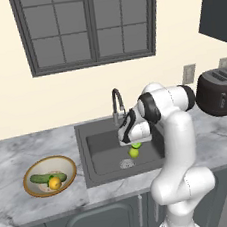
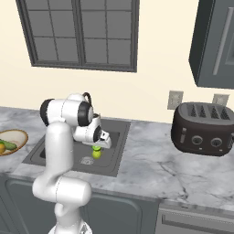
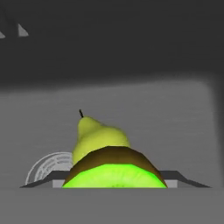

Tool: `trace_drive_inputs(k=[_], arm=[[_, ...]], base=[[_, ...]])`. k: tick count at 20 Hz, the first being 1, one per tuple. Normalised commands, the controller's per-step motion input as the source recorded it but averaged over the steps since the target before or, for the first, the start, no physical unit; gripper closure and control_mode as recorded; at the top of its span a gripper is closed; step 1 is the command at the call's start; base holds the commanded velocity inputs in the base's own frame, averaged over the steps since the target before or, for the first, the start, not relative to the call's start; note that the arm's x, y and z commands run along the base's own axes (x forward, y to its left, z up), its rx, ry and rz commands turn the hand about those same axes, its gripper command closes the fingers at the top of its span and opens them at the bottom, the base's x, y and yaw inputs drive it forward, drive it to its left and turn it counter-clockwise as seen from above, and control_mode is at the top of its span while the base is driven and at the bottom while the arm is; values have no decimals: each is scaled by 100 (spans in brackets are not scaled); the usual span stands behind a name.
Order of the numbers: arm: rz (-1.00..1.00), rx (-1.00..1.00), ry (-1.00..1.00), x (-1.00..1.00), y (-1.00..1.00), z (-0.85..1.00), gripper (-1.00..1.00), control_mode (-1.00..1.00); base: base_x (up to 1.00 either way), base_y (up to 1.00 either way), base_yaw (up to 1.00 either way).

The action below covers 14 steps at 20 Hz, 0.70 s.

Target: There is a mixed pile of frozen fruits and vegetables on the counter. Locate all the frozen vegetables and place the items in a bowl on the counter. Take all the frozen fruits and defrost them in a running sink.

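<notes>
Hand (image 1: 136,144) over sink (image 1: 102,147), jaws closed on bright green brown-skinned fruit (image 3: 114,173), held just above basin floor. Second fruit, yellow-green and pear-shaped (image 3: 97,136), lies in basin just beyond held one, beside round drain (image 3: 46,168). Curved dark faucet (image 1: 117,105) stands at back of sink. Bowl (image 1: 34,171) sits on tabletop (image 1: 19,152) to left of sink, holding dark green cucumber (image 1: 43,178) and yellow-orange round item (image 1: 55,183). Dark toaster (image 2: 203,129) on tabletop, well right of sink.
</notes>
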Motion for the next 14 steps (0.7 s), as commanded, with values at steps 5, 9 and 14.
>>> trace_drive_inputs(k=[5, 9, 14], arm=[[0, 0, 2, 23, -10, -32, 100, -100], [0, 0, 3, 5, 1, -22, 100, -100], [0, 0, 6, 0, 7, -12, -100, -100]], base=[[0, 0, 0], [0, 0, 0], [0, 0, 0]])
